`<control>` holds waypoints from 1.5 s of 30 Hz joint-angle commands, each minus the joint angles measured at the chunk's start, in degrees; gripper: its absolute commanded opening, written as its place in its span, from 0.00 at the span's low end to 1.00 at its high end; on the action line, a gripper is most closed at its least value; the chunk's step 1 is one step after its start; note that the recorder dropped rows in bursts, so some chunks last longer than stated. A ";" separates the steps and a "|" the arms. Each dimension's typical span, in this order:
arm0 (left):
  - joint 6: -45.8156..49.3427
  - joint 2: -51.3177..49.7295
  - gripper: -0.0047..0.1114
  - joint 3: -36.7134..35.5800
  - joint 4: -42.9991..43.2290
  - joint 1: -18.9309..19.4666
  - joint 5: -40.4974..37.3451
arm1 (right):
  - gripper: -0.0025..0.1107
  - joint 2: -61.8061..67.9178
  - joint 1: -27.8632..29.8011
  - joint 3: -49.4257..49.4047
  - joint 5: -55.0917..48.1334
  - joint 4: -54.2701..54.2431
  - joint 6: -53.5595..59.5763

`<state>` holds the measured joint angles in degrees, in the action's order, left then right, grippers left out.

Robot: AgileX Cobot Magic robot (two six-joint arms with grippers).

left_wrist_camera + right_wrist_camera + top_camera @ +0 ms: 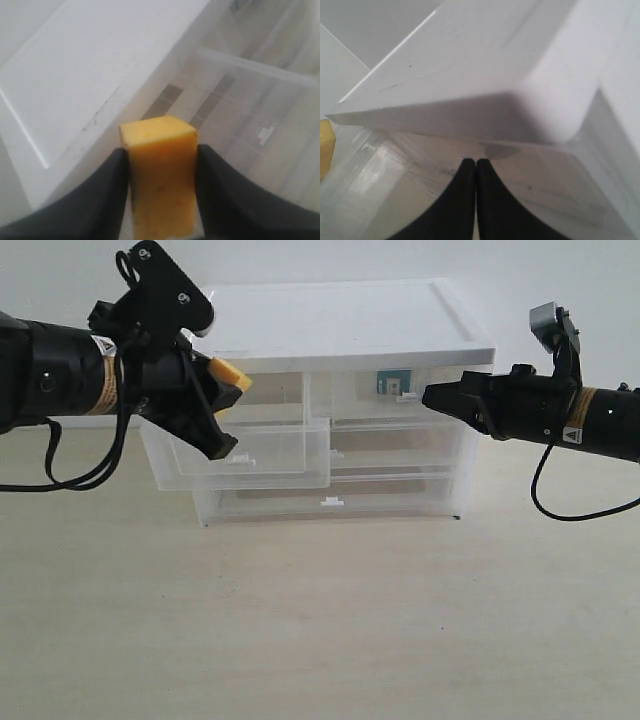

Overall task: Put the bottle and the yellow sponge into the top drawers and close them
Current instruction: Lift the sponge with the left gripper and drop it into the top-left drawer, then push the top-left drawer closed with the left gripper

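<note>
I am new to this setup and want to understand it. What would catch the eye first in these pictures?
The bright yellow sponge, clamped between the left fingers, hangs over the pulled-out top left drawer. On the other side, the right fingers are pressed together just in front of the closed top right drawer. The teal label of the bottle shows through that drawer's clear front.

one sponge (229, 372), one bottle (388, 383), four drawers (280, 445) — two pincers (226, 412) (430, 395)

Robot laboratory test bench. Evidence: bare pale tabletop (320, 630), blank white wall (560, 270), black left arm (50, 375) and right arm (600, 420) with trailing cable (536, 490) and warning label (572, 435), lone clear drawer unit (340, 320) staged at centre.
</note>
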<state>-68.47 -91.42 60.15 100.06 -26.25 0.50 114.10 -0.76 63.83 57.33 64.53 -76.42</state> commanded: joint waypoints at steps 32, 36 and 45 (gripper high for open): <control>-3.03 18.23 0.07 -19.51 -22.15 1.05 11.44 | 0.02 -0.29 0.23 0.27 -2.29 -2.71 1.28; -1.19 14.88 0.07 -22.97 -23.25 1.05 7.41 | 0.02 -0.29 0.23 0.27 -2.29 -2.71 1.28; 13.67 2.78 0.07 -15.71 -34.84 1.05 9.62 | 0.02 -0.29 0.23 0.27 -2.29 -2.11 1.11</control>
<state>-62.22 -85.95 41.41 71.97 -25.26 9.53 114.10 -0.76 63.83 57.22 64.53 -75.62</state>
